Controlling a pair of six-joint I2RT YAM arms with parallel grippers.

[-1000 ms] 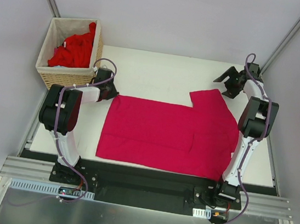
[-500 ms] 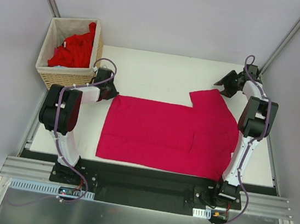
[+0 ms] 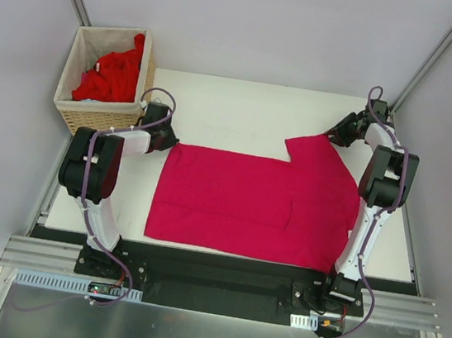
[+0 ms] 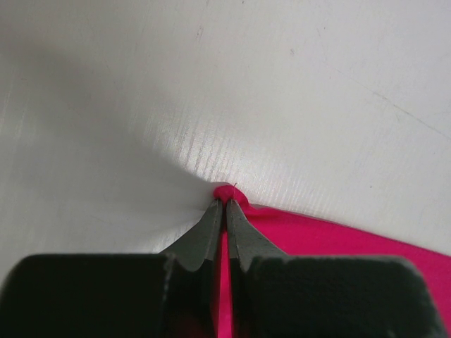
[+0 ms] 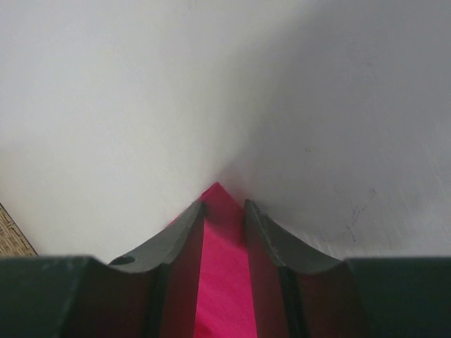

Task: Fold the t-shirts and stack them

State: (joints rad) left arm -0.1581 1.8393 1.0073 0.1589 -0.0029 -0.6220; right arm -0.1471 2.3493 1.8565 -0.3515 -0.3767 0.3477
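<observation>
The magenta t-shirt lies spread flat across the middle of the white desk, with one sleeve pointing toward the upper right of the frame. The left jaws are clamped on its upper left corner. The right jaws stand apart, straddling the sleeve tip. Brighter red t-shirts sit heaped in the wicker basket at the upper left.

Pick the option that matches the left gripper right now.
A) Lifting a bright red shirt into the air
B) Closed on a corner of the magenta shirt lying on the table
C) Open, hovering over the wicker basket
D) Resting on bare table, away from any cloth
B: in the left wrist view, the left gripper has its fingers pressed together on a bunched corner of the flat magenta-crimson cloth t-shirt.
</observation>
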